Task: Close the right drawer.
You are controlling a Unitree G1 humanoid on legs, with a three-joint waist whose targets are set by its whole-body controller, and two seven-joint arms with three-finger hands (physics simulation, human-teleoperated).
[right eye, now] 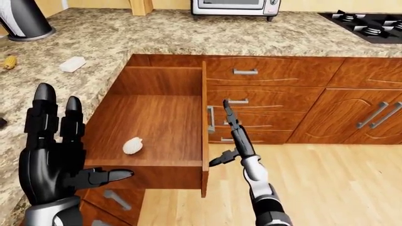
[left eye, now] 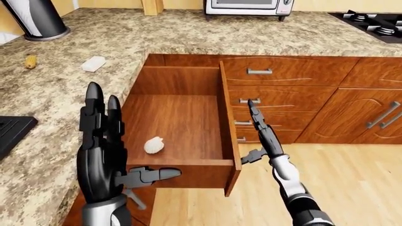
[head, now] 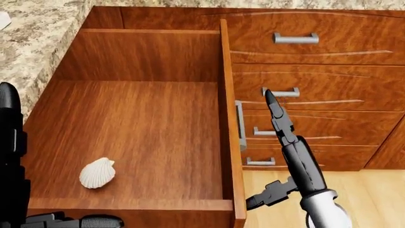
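Right hand (head: 273, 111) is out flat, fingers straight and pressed together, thumb sticking out to the side, pointing up just beside the drawer front (head: 229, 142) near its handle (head: 240, 126); contact can't be confirmed. Left hand (left eye: 103, 155) is raised, fingers spread, holding nothing. The drawer (left eye: 179, 122) stands wide open under the granite tabletop's (left eye: 75, 94) edge, a white shell (head: 97, 173) lying inside.

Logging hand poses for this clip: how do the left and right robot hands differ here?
The left robot hand is raised, broad side to the camera, beside the open drawer; the right robot hand shows edge-on, fingers pointing toward the drawer's front panel. Both are black, open and hold nothing.
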